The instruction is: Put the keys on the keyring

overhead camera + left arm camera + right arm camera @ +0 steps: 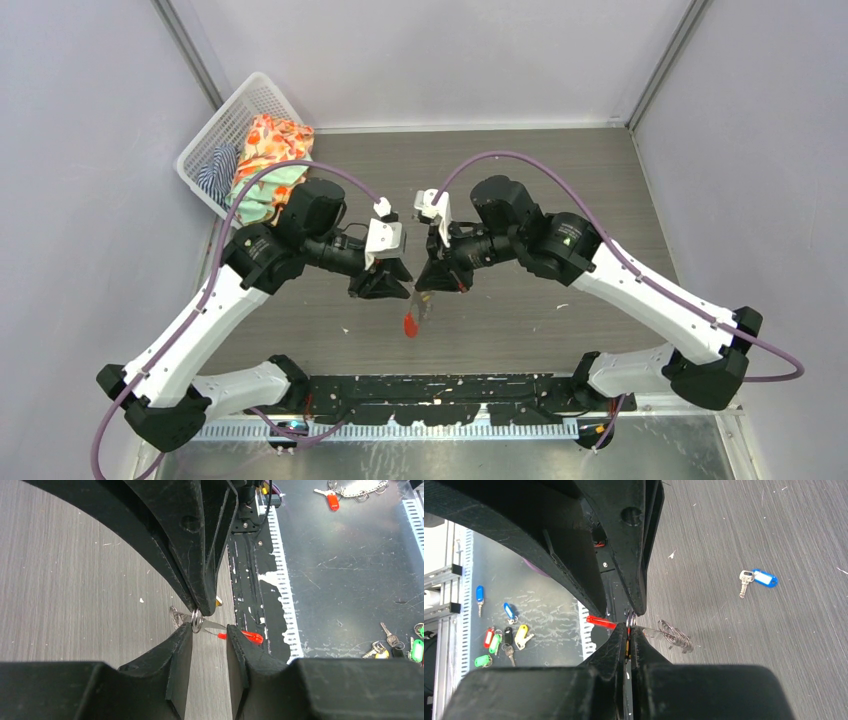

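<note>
The keyring hangs in the air between my two grippers, with its metal ring (196,622), grey chain cluster (675,635) and red oval tag (410,325). My right gripper (629,631) is shut on the ring at its fingertips. A sliver of the yellow-orange key (627,650) shows between its fingers. My left gripper (210,629) is open, and its left fingertip touches the ring. A key blade (212,625) crosses the gap between its fingers. The blue key (758,578) lies alone on the wooden table.
A white basket (215,130) of clothes stands at the back left. Several spare tagged keys (504,639) lie on the dark metal floor past the table's near edge, along with another chain with a red tag (332,501).
</note>
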Robot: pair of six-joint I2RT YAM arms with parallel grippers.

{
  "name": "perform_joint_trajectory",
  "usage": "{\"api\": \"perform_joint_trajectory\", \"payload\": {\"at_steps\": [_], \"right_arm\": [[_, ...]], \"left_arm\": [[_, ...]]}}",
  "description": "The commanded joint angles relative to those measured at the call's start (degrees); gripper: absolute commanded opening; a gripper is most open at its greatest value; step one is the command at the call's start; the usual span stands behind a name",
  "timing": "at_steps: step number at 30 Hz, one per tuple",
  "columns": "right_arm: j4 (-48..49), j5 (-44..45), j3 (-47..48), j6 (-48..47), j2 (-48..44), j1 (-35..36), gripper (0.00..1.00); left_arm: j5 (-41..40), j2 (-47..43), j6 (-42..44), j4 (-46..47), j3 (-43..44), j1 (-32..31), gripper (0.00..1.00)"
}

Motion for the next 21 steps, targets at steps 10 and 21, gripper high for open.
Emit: {"api": "perform_joint_trajectory", "payload": {"at_steps": [10,21], "right_arm": [[0.20,-2.54,5.44,-0.73,2.18,0.44,0.01],[9.39,-2.46,-2.73,8.26,-3.54,-2.04,0.15]], "left_arm": [[-0.05,0.40,-0.88,3.95,0.80,-0.99,0.02],[-4.64,-3.40,-5.30,10.08,-1.81,-0.99,0.00]]}}
